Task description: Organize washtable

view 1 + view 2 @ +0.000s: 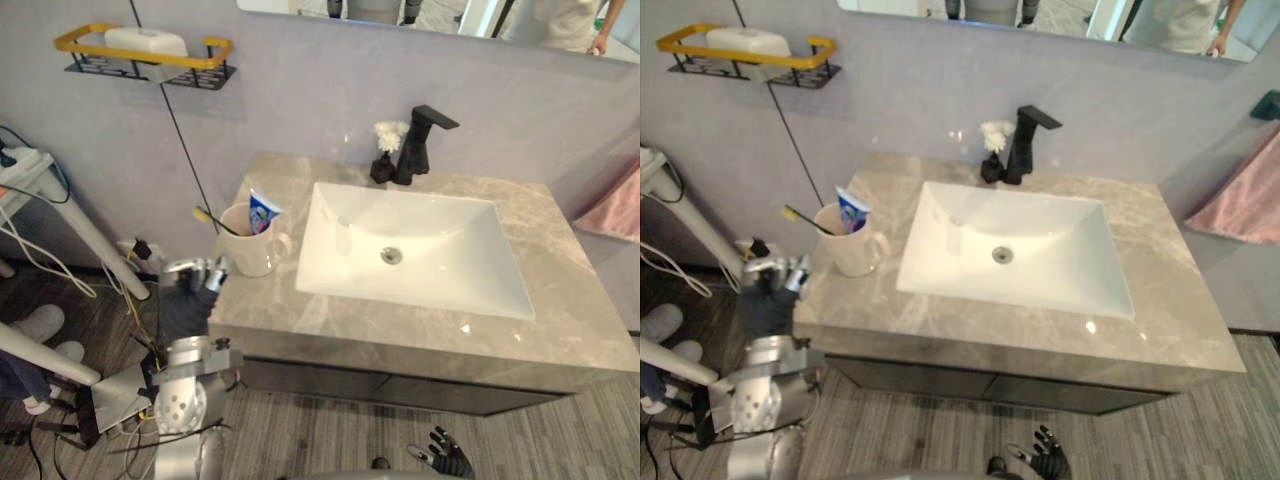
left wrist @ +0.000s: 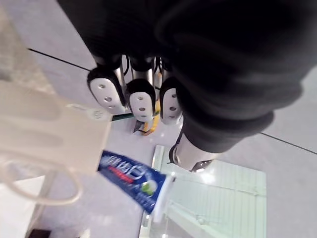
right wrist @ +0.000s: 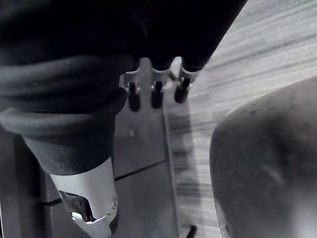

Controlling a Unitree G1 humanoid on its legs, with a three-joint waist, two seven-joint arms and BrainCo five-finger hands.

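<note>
the cup (image 1: 250, 252) stands at the counter's (image 1: 560, 300) left end beside the sink (image 1: 420, 240), holding toothpaste (image 1: 263, 213) and a toothbrush (image 1: 212, 219). the left hand (image 1: 196, 278) hovers right by it, fingers curled, empty. the right hand (image 1: 443, 455) hangs low, fingers loose. a sideways nudge could tip the cup off the near edge.

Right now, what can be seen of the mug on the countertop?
The cream mug stands upright on the left end of the marbled countertop, just left of the white sink basin, its loop handle turned to the basin. It looks ceramic. A blue toothpaste tube and a yellow-headed toothbrush lean out of it. The left hand is close beside it; contact is unclear.
</note>
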